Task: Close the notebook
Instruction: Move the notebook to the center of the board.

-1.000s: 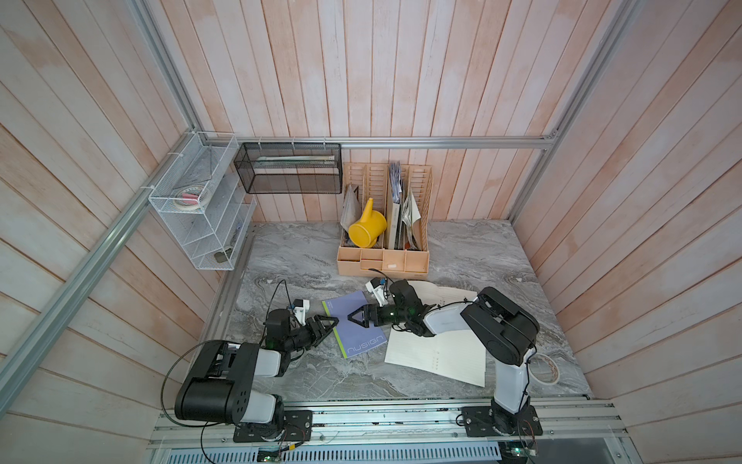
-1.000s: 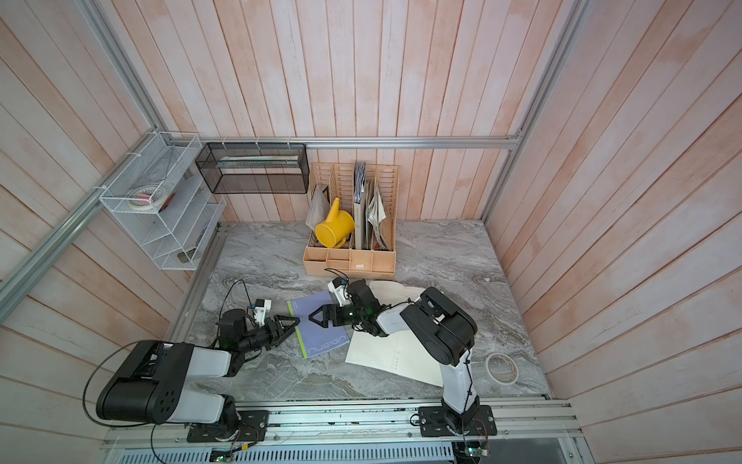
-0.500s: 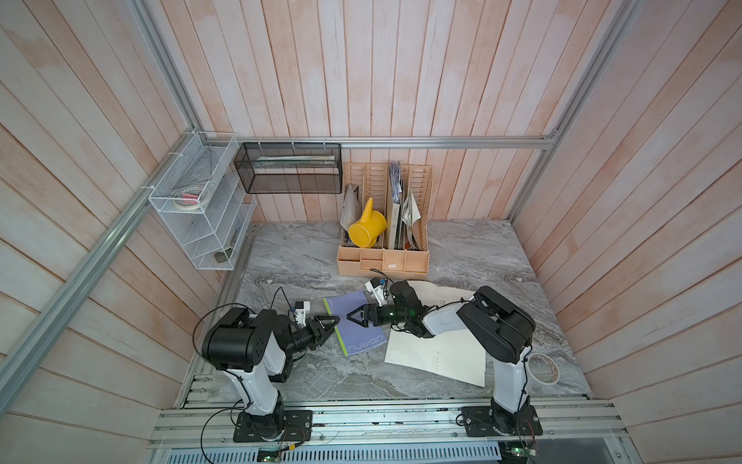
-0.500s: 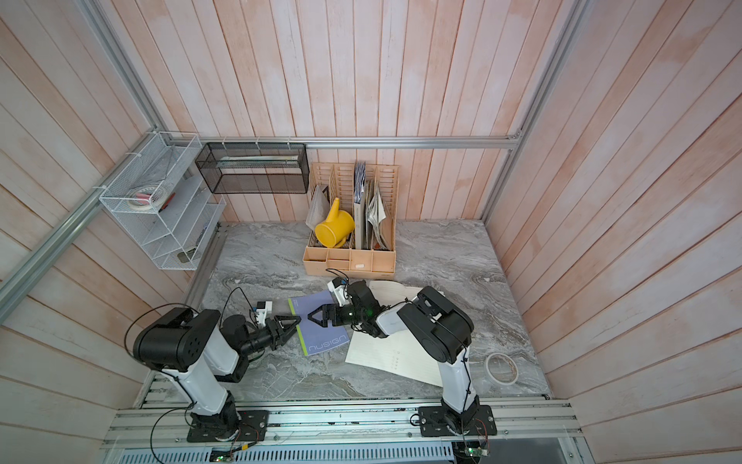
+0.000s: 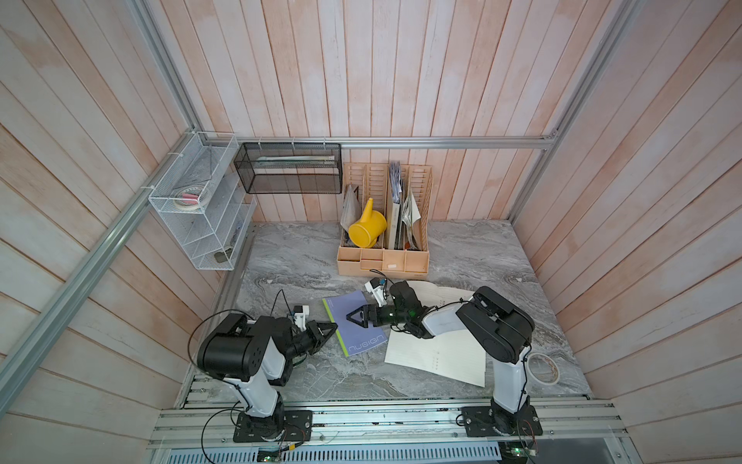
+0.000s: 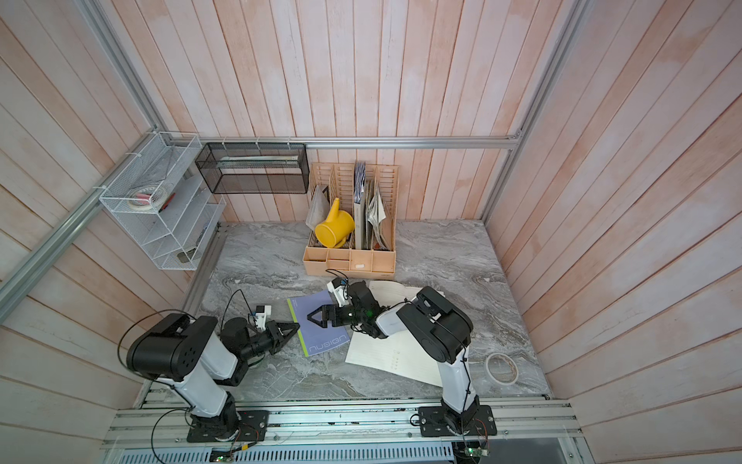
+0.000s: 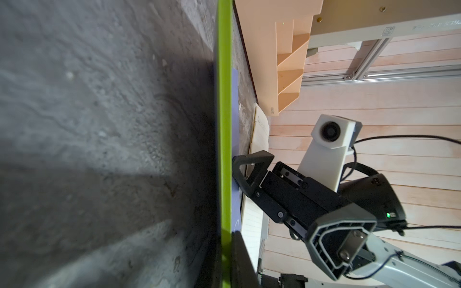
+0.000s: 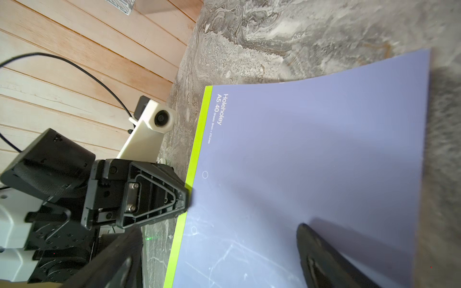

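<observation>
The notebook lies closed on the marble table: its purple cover with a green edge strip is on the left, and separate cream ruled pages are spread on the right. My left gripper is at the cover's left edge. In the left wrist view the green strip runs between its closed fingers. My right gripper stands open over the purple cover, with one dark finger low above it. One fingertip of the right gripper appears to touch the cover.
A wooden file organiser with a yellow watering can stands behind the notebook. A tape roll lies at the front right. A white wire shelf and a black mesh basket hang on the walls.
My left gripper has closed onto the notebook's green edge. The left arm's rear links have risen from lying low. The right arm has stayed put.
</observation>
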Robot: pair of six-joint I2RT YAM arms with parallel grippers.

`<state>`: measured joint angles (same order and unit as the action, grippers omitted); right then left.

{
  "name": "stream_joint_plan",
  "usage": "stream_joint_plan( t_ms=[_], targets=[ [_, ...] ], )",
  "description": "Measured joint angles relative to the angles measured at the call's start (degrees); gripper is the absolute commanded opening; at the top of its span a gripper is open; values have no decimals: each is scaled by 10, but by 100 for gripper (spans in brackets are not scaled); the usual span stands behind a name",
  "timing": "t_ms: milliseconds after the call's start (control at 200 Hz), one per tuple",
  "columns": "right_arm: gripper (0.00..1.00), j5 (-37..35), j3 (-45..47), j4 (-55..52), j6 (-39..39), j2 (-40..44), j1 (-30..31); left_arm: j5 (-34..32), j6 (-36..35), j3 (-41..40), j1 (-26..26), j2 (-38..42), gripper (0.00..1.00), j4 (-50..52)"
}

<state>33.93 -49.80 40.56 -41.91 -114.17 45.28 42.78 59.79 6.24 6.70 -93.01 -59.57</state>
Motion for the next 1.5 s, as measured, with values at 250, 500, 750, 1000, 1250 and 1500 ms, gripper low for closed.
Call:
stream_joint_plan(
  t_ms=[250, 500, 750, 1000, 1250, 1500],
  targets=[
    [98, -7, -7, -9, 1, 0, 0, -147, -172, 173, 63, 127, 0, 436],
    [98, -15, -14, -119, 17, 45, 5, -290, -223, 333, 108, 47, 0, 699],
    [98, -27, -12, -212, 32, 109, 1, -446, -212, 420, 130, 26, 0, 856],
    [98, -28, 19, -235, 46, 187, -28, -534, -196, 472, 135, -9, 0, 956],
    [98, -27, 64, -256, 62, 237, -72, -562, -183, 513, 135, -45, 0, 1004],
    [98, -27, 70, -275, 76, 269, -94, -571, -192, 546, 88, -68, 0, 1037]
  ],
)
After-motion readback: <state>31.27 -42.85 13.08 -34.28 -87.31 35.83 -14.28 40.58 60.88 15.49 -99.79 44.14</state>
